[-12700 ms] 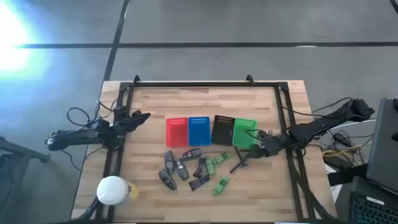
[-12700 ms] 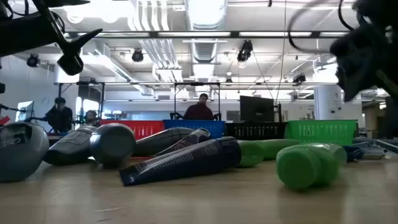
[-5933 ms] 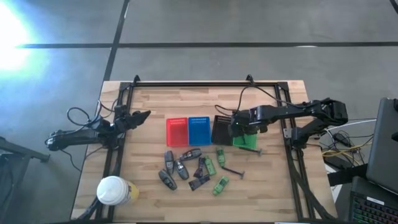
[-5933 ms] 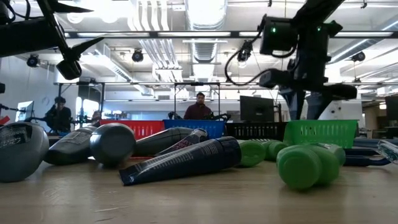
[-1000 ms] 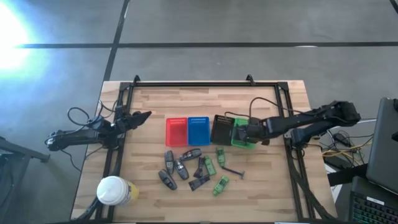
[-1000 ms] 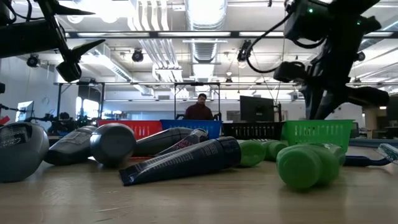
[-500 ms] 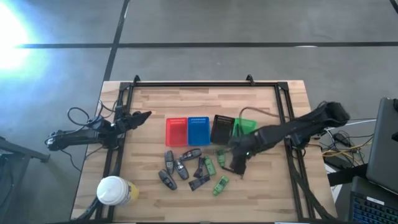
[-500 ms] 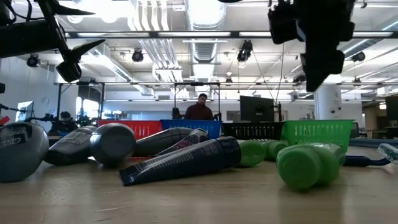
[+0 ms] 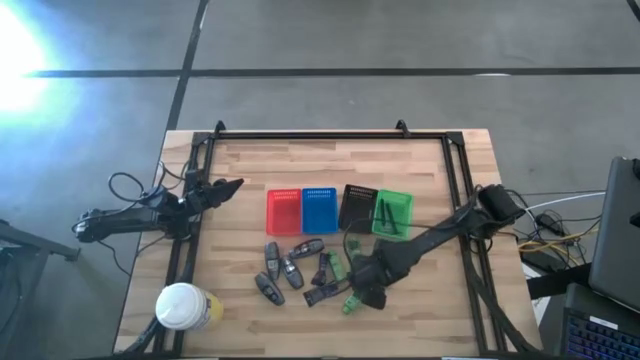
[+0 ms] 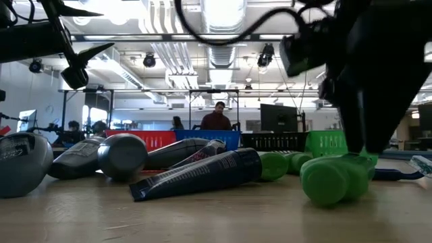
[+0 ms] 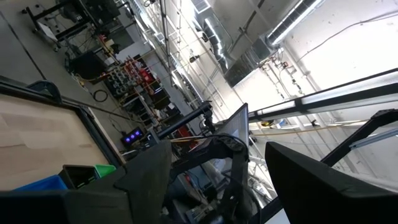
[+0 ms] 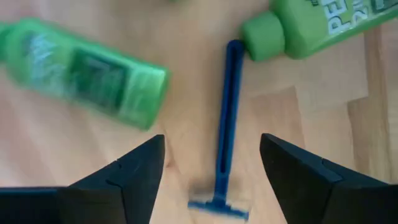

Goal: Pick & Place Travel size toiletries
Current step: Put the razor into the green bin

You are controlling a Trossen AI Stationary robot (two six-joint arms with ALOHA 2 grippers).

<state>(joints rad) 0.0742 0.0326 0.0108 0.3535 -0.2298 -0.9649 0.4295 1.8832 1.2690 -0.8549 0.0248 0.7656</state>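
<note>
Blue plastic defines the target: a thin dark-blue razor [image 12: 225, 130] lies flat on the wooden table [image 9: 250, 170], its head toward the right gripper [image 12: 211, 177], whose two dark fingers stand wide apart on either side of the handle. Two bright green little bottles flank it, one green bottle [image 12: 87, 74] just beside the handle and another green bottle [image 12: 311, 25] with its cap touching the handle's far end.

Half a second ago the right arm was beside the green rectangular tray [image 9: 392, 213]; it has now swung down to about 5 o'clock of the table's centre and hovers over the scattered travel size toiletries [image 9: 300, 270]. That tray already holds two dark stick-like pieces [image 9: 387, 218], so my reading is that two drops are done and the next pick is beginning.

At 9 o'clock the left gripper [image 9: 222, 187] waits by the table edge, fingers apart.
</note>
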